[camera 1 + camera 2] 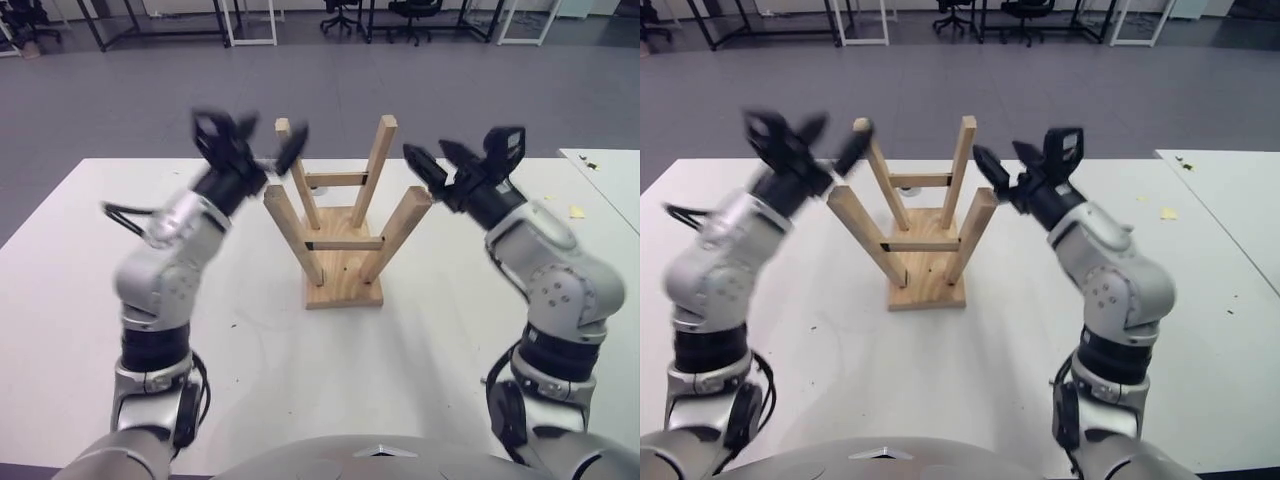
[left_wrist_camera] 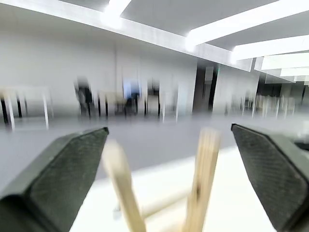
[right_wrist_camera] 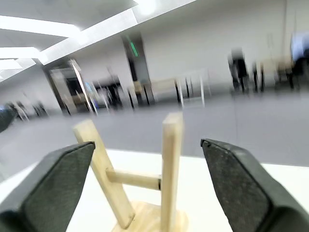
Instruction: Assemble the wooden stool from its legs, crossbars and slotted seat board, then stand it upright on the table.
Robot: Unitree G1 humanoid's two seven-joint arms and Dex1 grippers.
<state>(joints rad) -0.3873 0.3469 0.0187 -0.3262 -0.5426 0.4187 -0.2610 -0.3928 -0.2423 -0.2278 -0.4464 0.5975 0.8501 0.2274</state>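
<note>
You have the stool (image 1: 343, 245) upside down near the middle of the white table (image 1: 90, 260). Its seat board (image 1: 343, 292) lies flat on the tabletop and the four legs splay upward. One crossbar (image 1: 337, 180) joins the two far legs and another (image 1: 347, 244) joins the two near legs.

Your left gripper (image 1: 255, 140) hovers on the left side of the stool, just beside the top of the far-left leg (image 1: 290, 160). Its jaws are spread wide and hold nothing. Blur hides whether a finger touches the wood.

Your right gripper (image 1: 426, 148) hangs on the right, just above the top of the near-right leg (image 1: 405, 225). Its jaws are also apart and empty.

In the right wrist view, two legs and a crossbar stand between the dark finger pads (image 3: 58, 179).
</note>
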